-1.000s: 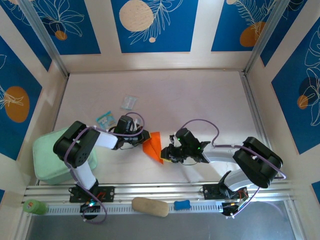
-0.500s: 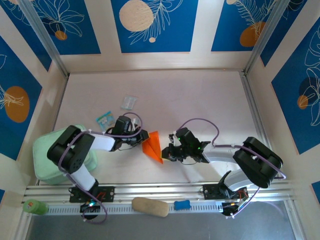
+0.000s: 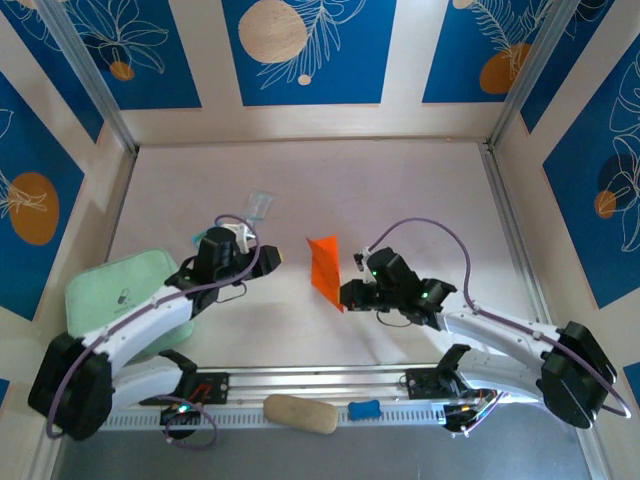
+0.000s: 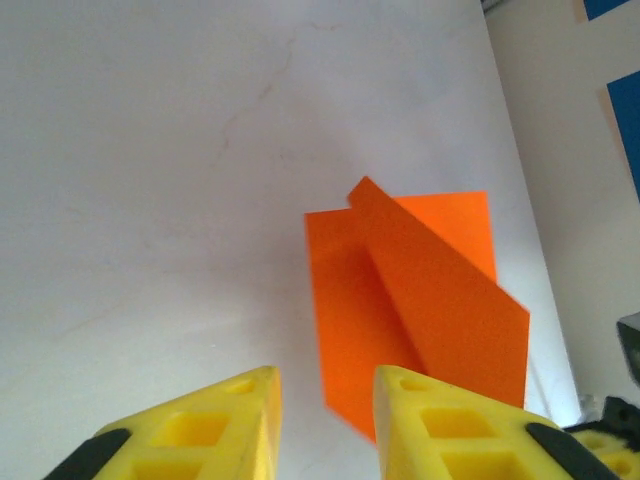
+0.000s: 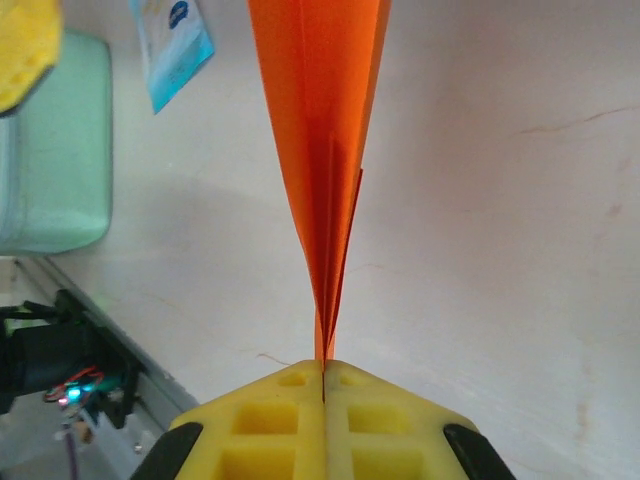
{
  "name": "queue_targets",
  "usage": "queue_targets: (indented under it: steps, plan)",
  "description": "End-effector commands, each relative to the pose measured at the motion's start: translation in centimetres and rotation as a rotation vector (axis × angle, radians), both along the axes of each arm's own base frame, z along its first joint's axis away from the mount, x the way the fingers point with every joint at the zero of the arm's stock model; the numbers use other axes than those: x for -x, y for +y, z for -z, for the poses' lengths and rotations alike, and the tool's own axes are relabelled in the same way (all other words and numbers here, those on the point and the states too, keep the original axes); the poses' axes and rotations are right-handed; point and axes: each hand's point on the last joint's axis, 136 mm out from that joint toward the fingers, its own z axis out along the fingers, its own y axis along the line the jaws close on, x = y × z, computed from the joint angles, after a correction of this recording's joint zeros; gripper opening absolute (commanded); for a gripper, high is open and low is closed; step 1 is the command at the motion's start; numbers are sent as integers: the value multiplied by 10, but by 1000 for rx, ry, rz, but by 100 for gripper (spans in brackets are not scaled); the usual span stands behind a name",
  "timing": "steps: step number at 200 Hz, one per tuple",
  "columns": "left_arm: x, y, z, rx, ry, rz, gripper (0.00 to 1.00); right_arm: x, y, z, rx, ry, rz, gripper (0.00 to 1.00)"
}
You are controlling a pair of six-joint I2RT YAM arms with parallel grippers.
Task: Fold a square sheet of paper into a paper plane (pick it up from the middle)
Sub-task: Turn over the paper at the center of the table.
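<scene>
The right gripper (image 3: 347, 295) has its yellow fingers pressed flat together on the narrow end of the paper plane (image 3: 325, 268), near the middle of the white table (image 3: 400, 190) and slightly toward the near edge. From the right wrist camera the pinch is plain: the right gripper (image 5: 323, 385) shows no gap between its pads, and the paper plane (image 5: 320, 150) runs straight away from them as a slim orange wedge seen almost edge-on, with a sharp centre crease and the layers widening toward the far end. From above, the orange shape reads as a tilted triangle with its point at the right gripper and its broad end farther up the table. Whether its lower edge touches the table I cannot tell. The left gripper (image 3: 270, 258) sits to the left of the paper, apart from it, pointing toward it. In the left wrist view the left gripper (image 4: 325, 420) has its two yellow fingertips parted a little with nothing between them, and the paper plane (image 4: 420, 320) lies just ahead, showing overlapping folded flaps. A mint green pad (image 3: 105, 295) rests at the left edge of the table beneath the left arm. A blue-and-white packet (image 5: 172, 45) lies beside that pad, and a clear wrapper (image 3: 259, 204) lies farther back on the table.
</scene>
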Motion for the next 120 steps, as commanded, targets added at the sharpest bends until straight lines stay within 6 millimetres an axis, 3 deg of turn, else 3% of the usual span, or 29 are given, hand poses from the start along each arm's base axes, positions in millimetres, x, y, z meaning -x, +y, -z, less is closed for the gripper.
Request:
queue_targets:
  steps: [1, 68, 94, 120]
  plan:
    - [7, 30, 5, -146, -45, -57, 35, -1, -19, -6, 127, -62, -6, 3]
    - [26, 58, 0, -192, -108, -117, 50, -1, -44, -25, 381, -179, 7, 3]
    - [32, 67, 1, -210, -99, -148, 56, -4, -47, -31, 399, -190, 40, 3]
    - [39, 63, 2, -165, -75, -130, 59, -9, -58, -37, 423, -155, 143, 3]
